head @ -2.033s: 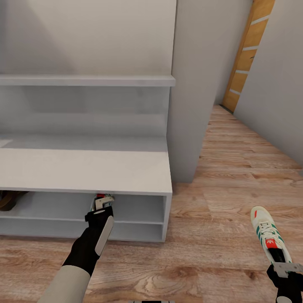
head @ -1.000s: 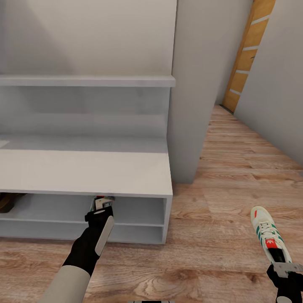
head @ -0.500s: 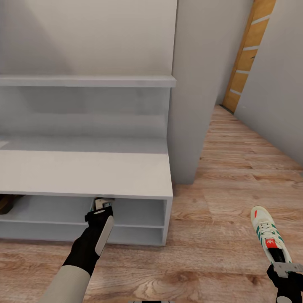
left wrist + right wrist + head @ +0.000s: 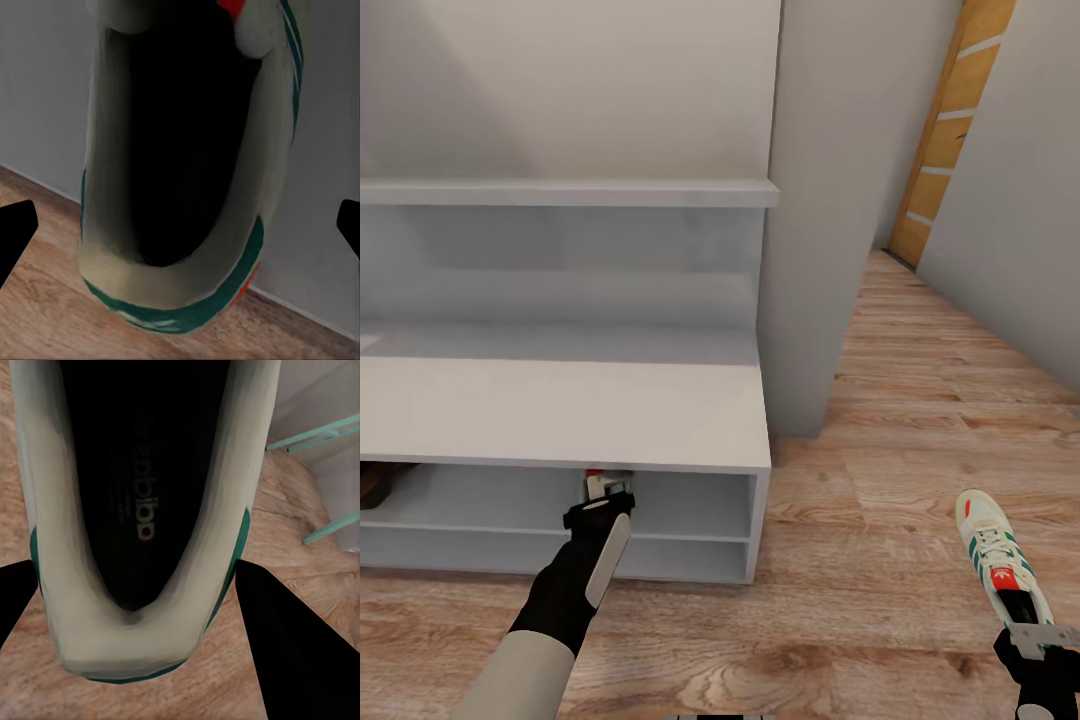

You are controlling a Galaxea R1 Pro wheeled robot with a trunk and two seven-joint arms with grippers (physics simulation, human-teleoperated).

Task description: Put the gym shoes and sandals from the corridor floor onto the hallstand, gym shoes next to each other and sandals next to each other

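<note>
The white hallstand (image 4: pixel 560 410) fills the left of the head view. My left gripper (image 4: pixel 605 487) reaches into its upper shelf tier, under the flat top. One gym shoe (image 4: pixel 172 300) lies there heel toward me, and in the left wrist view my left gripper (image 4: pixel 180 229) stands open, its fingertips (image 4: pixel 15 232) well apart from the shoe's sides. My right gripper (image 4: pixel 1032 632) is low at the right, shut on the heel of the second gym shoe (image 4: pixel 990 545), held over the corridor floor (image 4: pixel 880 560). The right wrist view has my right gripper (image 4: pixel 142 607) clamping that shoe (image 4: pixel 45 510). A brown sandal (image 4: pixel 374 482) peeks in at the tier's far left.
A grey wall pillar (image 4: pixel 820 200) stands right of the hallstand. Beyond it the plank floor runs back to a wooden door (image 4: pixel 950 120). A floating shelf (image 4: pixel 560 192) spans the back panel above the flat top.
The view has crept slightly, so the hallstand sits lower and the sandal shows less. The left gripper's shoe is about where it was under the top. The right arm and its shoe have not moved.
</note>
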